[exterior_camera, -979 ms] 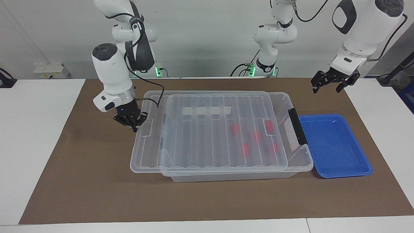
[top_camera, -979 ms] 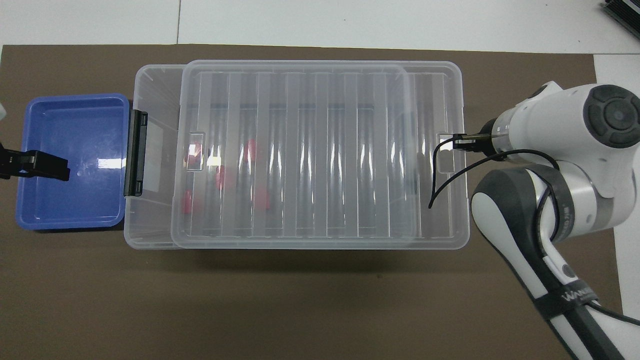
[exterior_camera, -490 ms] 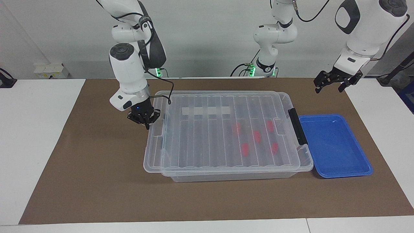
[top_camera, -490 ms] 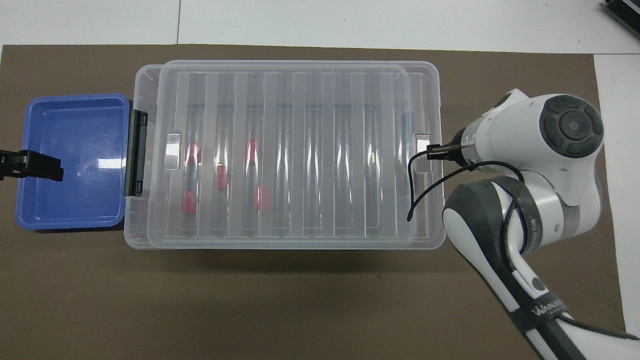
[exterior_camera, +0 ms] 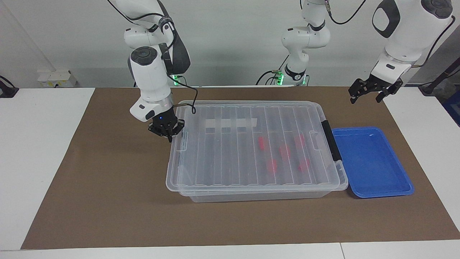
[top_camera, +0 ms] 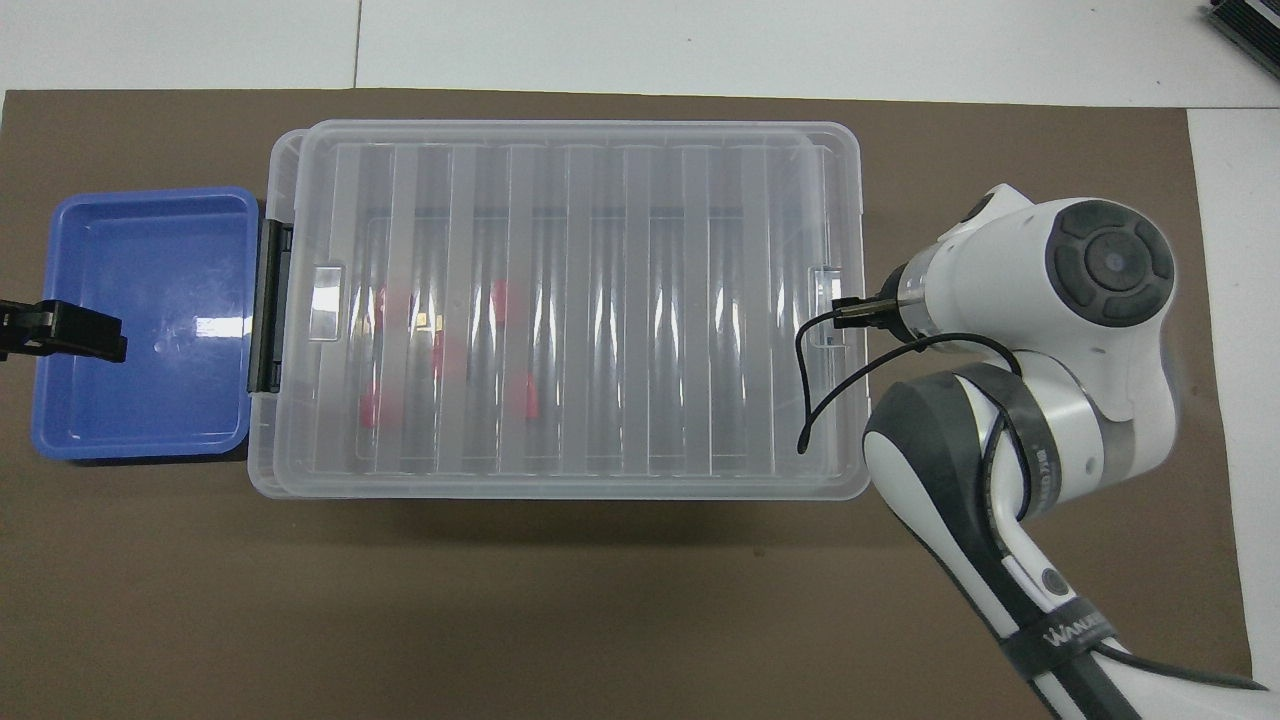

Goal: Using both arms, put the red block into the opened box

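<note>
From my seat, going across the facing view from its left edge, I first meet the right arm (exterior_camera: 149, 77), bent down over the brown mat (exterior_camera: 90, 180). Its right gripper (exterior_camera: 167, 133) sits low at the end of the box nearest that arm, fingertips pressed together against the edge of the lid (exterior_camera: 248, 144). I cannot tell whether it pinches the lid's rim or only pushes on it. In the overhead view the black end of that gripper shows at the lid's edge too.

Next comes the box (exterior_camera: 258, 196), a big clear bin lying lengthwise along the table. The ribbed clear lid lies on top and covers nearly all of it, with a white tape strip (exterior_camera: 230, 123) showing through it on the box's wall nearer the robots. Through the lid I see the red blocks (exterior_camera: 272, 165) lying on the box floor, gathered toward the left arm's end; they show as red smudges in the overhead view (top_camera: 510, 395). A black latch (exterior_camera: 330, 140) stands at that same end of the box.

Just beside the latch is the blue tray (exterior_camera: 391, 190), touching or nearly touching the box.

Last, the left gripper (exterior_camera: 372, 94) hangs in the air with its fingers spread, holding nothing, high above the tray. In the overhead view its tip (top_camera: 75, 332) shows over the tray (top_camera: 60, 440).
</note>
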Motion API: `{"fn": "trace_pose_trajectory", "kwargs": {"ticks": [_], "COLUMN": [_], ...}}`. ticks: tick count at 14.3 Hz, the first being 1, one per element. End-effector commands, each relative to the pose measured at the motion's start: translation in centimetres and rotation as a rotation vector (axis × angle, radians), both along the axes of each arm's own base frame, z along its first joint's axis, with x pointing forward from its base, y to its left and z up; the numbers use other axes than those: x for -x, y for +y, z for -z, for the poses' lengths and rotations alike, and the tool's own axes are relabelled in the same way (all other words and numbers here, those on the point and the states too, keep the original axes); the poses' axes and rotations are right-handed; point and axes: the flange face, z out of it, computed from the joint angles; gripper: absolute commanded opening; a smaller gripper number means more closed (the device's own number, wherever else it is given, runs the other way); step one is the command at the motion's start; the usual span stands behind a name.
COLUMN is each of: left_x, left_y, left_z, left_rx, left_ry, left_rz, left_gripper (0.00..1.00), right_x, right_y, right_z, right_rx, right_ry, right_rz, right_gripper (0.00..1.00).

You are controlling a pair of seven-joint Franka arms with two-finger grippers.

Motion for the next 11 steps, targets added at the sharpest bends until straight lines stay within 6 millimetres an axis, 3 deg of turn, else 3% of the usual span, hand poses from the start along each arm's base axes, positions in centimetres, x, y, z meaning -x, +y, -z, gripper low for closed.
{"fn": "trace_pose_trajectory", "kwargs": {"ticks": [1,11], "left_x": [0.71,0.67], "left_y": [0.1,0.1], "left_z": [-0.55,-0.47], "left_rx": [0.003,0.003], "left_ry": [0.002,0.004], "left_rz": [-0.008,-0.008], "left_gripper": [1.0,1.0], "right_x": [0.89,1.05], "right_y": [0.57,1.37], "right_z": [0.02,0.01], "right_rx": [-0.023,-0.023], "right_ry": [0.009,0.006], "right_rz": [0.003,-0.013], "right_gripper": [0.01,0.05]}}
